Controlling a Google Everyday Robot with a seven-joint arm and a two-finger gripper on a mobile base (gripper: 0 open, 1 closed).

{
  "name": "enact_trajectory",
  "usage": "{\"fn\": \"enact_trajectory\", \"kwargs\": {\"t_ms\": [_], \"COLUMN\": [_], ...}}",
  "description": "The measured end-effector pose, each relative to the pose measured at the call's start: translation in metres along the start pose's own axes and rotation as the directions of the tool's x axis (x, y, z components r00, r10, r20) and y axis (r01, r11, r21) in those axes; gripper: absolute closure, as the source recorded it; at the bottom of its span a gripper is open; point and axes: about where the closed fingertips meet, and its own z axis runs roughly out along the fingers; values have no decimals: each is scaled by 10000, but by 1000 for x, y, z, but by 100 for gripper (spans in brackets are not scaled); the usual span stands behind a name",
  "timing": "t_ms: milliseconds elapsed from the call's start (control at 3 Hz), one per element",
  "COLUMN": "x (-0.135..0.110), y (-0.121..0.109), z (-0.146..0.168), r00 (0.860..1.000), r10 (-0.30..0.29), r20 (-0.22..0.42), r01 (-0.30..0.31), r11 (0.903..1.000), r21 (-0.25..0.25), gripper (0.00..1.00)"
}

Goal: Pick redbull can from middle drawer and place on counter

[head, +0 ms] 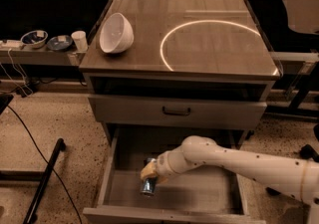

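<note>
The middle drawer (199, 194) is pulled out at the bottom of the cabinet. The redbull can (148, 186), blue and silver, hangs tilted just above the drawer's left front floor. My gripper (150, 173) reaches in from the right on a white arm and is shut on the can's upper end. The counter (199, 19) with its white circle line is above, apart from the gripper.
A white bowl (116, 33) lies tipped on the counter's left side. A closed drawer front with a black handle (176, 112) sits above the open drawer. A side shelf (35, 55) at left holds small bowls and a cup. A black stand leg (45, 180) is on the floor at left.
</note>
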Motion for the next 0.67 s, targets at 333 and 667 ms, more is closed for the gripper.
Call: {"fn": "enact_trajectory", "kwargs": {"t_ms": [333,667], "x": [10,2], "y": [-3,-14], "z": [-49,-103], "r00": [9968,9782], "r10": [-417,-1319], "r20": [-687,-1603], "r01": [500,1608], "r11": [9911,9699], "r21": [1231,1831], "gripper": [100,100]}}
